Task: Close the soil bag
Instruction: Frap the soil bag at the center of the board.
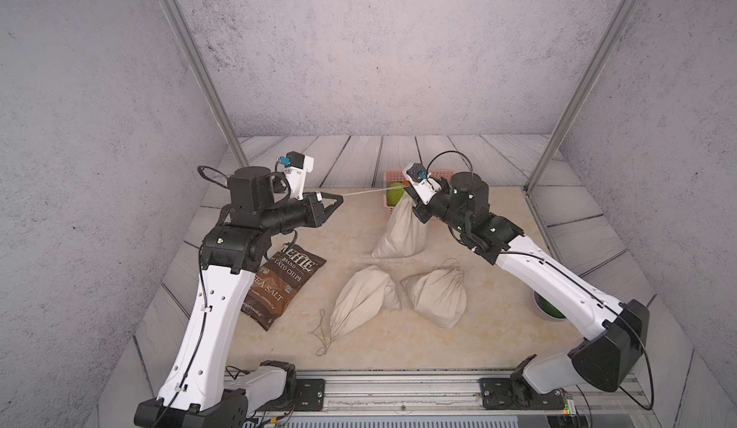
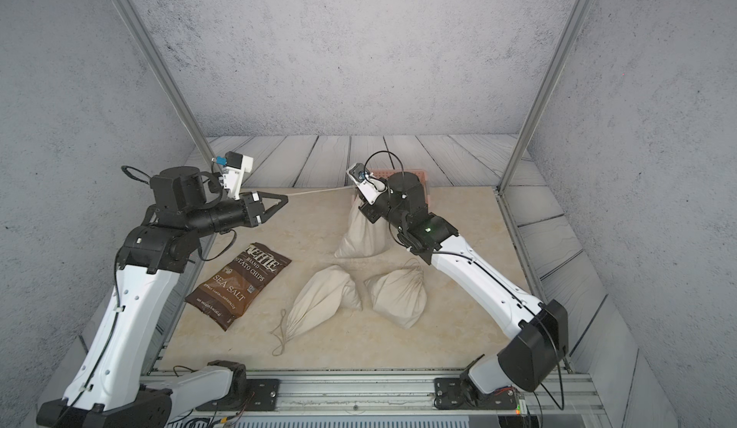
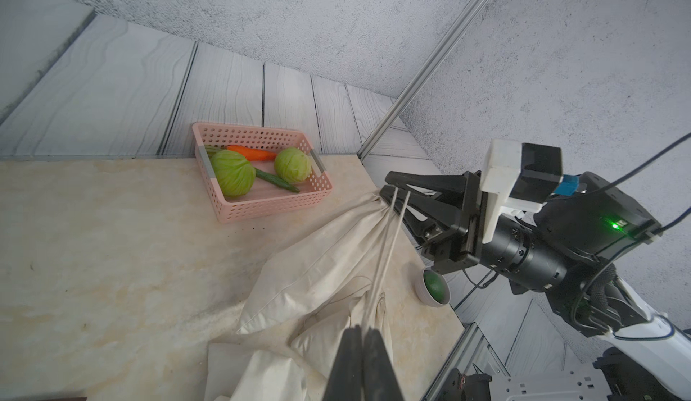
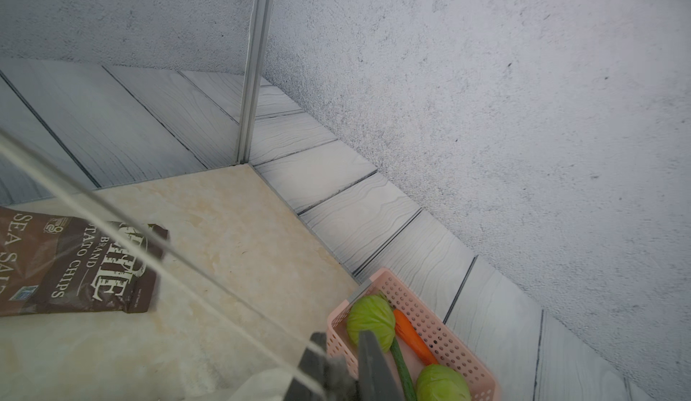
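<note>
The drawstring (image 1: pixel 367 193) is clamped in the left end effector (image 1: pixel 339 199), jaws fully closed, and it is stretched taut across the far part of the tabletop (image 1: pixel 498 326). At the other end, the soil bag (image 1: pixel 401 234) is stood upright, right of centre and just near of the pink basket (image 3: pixel 269 208). Its neck is bunched at the right end effector (image 3: pixel 385 189). There the jaws are seen nearly together, but whether cloth is pinched cannot be told. Nearer, a cloth sack (image 1: pixel 365 300), a second sack (image 1: pixel 440 296) and a chip bag (image 1: pixel 287 282) are seen lying flat.
</note>
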Controlling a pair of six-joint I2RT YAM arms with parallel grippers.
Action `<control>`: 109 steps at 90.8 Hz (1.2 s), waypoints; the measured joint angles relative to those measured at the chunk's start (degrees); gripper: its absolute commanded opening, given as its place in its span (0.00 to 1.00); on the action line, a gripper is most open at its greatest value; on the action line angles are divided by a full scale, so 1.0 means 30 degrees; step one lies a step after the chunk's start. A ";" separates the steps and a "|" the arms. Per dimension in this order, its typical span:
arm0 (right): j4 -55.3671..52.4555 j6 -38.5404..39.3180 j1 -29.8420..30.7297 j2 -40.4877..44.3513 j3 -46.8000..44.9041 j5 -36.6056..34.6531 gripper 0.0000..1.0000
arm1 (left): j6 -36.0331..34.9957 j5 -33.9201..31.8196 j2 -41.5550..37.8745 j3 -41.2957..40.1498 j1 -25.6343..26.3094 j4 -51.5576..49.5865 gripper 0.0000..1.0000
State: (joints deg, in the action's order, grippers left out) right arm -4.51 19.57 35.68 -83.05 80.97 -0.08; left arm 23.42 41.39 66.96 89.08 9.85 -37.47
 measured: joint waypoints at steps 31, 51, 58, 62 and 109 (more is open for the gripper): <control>-0.1705 -0.2798 -0.0474 -0.1559 -0.2244 0.1916 0.14 | 0.0058 0.0022 -0.0386 -0.5756 0.0051 0.1472 0.00; -0.3002 -0.4605 -0.1137 -0.0153 -0.1741 0.3694 0.20 | -0.0080 -0.0889 -0.0911 -0.4488 0.1909 0.2040 0.00; -0.3373 -0.5144 -0.1304 0.0248 -0.1464 0.4000 0.23 | -0.0117 -0.1457 -0.0874 -0.3475 0.3002 0.2186 0.00; -0.3461 -0.5391 -0.1311 0.0459 -0.1450 0.4029 0.26 | -0.0117 -0.1778 -0.0743 -0.2798 0.3526 0.2244 0.00; -0.3490 -0.7169 -0.0758 0.1158 -0.1443 0.3235 0.63 | -0.0459 -0.3599 0.2696 0.2390 0.7023 0.2448 0.00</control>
State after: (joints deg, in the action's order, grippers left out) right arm -14.98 -1.93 33.41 -79.57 76.64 9.63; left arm 22.04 30.59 75.05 96.25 30.92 -30.13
